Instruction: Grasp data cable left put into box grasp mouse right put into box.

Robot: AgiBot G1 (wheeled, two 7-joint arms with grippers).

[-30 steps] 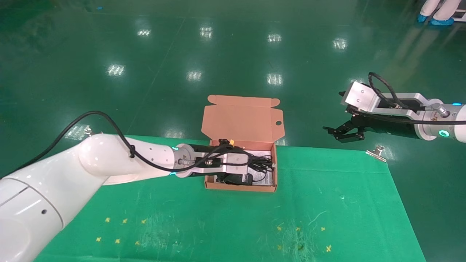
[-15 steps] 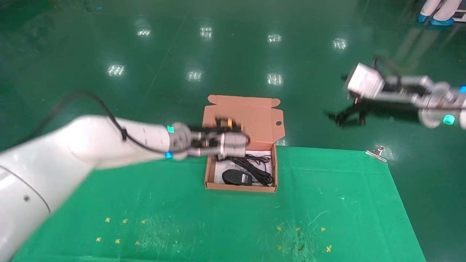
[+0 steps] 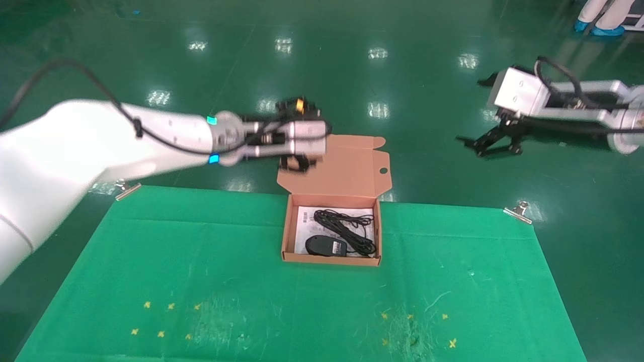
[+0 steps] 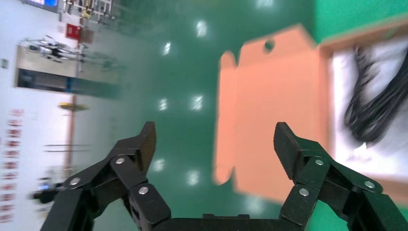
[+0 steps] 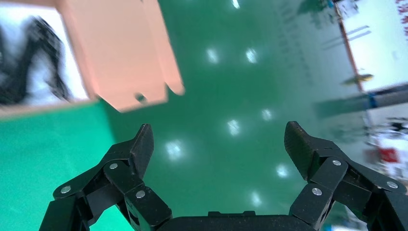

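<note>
The salmon-orange box [image 3: 286,236] stands open at the far middle of the green mat, its lid flap [image 3: 352,168] standing up behind it. Inside lie the black mouse [image 3: 322,246] near the front wall and the bundled data cable [image 3: 346,231] slanting across the white leaflet. My left gripper [image 3: 297,163] hangs open and empty above the lid's left edge; its wrist view shows the lid [image 4: 274,110] and cable [image 4: 380,106] past the gripper [image 4: 216,137]. My right gripper [image 3: 490,146] is open and empty, off the mat to the far right, over the floor [image 5: 219,134].
The green mat [image 3: 302,301] covers the table, held by metal clips [image 3: 518,211] at its far corners. Small yellow cross marks [image 3: 166,319] dot its near part. Glossy green floor lies beyond the table edge.
My left arm has lifted out of the box and pulled back up above the lid, leaving the cable inside. My right arm has risen and drifted slightly farther away.
</note>
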